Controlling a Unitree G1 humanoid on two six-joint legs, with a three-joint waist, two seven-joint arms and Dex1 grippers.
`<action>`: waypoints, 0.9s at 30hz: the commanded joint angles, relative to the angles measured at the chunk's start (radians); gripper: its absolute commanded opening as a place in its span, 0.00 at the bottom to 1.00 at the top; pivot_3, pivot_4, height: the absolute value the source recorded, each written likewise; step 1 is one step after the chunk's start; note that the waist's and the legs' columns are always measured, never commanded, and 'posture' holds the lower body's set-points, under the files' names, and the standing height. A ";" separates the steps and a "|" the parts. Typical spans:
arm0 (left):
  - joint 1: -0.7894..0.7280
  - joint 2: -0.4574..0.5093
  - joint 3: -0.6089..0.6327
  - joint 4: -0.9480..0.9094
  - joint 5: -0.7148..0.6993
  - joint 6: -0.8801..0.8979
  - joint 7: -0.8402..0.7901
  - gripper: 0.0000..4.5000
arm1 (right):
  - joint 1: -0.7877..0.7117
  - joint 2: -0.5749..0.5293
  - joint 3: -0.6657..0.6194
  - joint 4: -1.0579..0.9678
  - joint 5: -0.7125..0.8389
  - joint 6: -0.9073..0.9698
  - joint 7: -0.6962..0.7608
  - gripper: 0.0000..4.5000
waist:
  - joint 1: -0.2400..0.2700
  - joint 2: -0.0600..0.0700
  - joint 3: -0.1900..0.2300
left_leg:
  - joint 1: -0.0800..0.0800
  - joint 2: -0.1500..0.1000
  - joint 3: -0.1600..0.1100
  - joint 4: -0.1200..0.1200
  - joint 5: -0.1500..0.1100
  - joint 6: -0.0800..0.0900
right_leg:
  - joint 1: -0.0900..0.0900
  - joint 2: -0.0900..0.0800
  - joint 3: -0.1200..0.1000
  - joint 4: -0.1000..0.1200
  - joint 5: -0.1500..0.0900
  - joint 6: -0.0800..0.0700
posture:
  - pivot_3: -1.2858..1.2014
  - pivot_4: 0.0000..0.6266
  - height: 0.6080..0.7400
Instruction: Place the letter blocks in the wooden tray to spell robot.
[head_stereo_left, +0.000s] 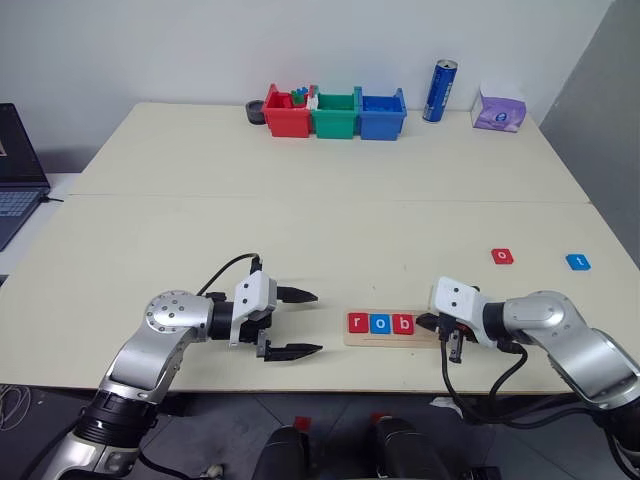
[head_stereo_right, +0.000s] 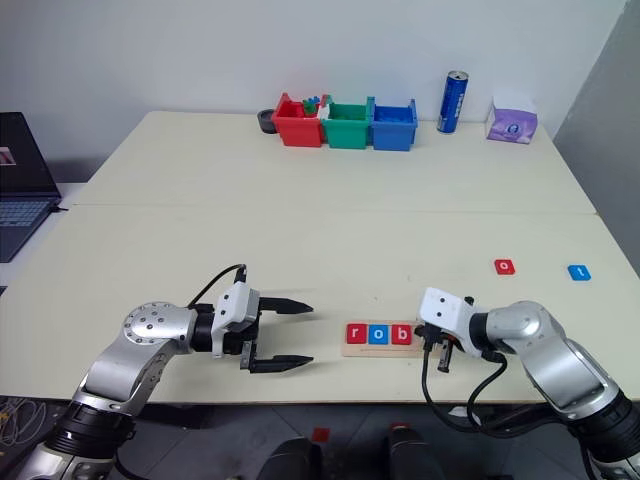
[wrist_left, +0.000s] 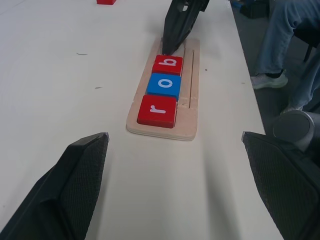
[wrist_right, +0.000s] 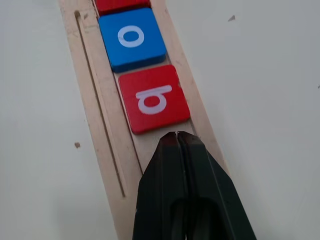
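Near the front edge of the cream table, the right claw has its two black fingers pressed together, holding nothing, tips on the long pale-wood tray just beside the red "b" tile. The left claw hangs spread wide and empty beside the tray's other end. Three square letter tiles sit in the tray, red "r", blue "o" and that "b"; two more, a red "o" and a blue tile, lie toward the table's right edge.

The left gripper hovered near the desk's front edge, fingers spread wide; the right gripper pointed down, fingers pressed together.
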 joint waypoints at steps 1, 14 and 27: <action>0.009 0.006 0.007 -0.016 0.000 -0.025 -0.002 1.00 | -0.024 0.010 0.013 -0.010 -0.002 -0.007 0.018 0.01 | 0.000 0.000 0.000 | 0.000 0.000 0.000 0.000 0.000 0.000 | 0.000 0.000 0.000 0.000 0.000 0.000 | 0.52 0.24 1.00; 0.010 -0.003 0.003 -0.007 0.005 -0.038 0.001 1.00 | -0.058 0.055 0.014 -0.005 -0.012 0.011 0.011 0.01 | 0.001 0.000 0.000 | 0.000 0.000 0.000 0.000 0.000 0.000 | 0.000 0.000 0.000 0.000 0.000 0.000 | 0.52 0.24 1.00; 0.006 -0.021 0.012 -0.022 -0.004 -0.024 0.026 1.00 | 0.077 0.143 -0.484 -0.083 0.169 0.166 -0.193 0.44 | 0.002 0.000 0.000 | -0.001 0.000 0.000 0.000 0.000 0.000 | 0.000 0.000 0.000 0.000 0.001 -0.001 | 0.52 0.24 1.00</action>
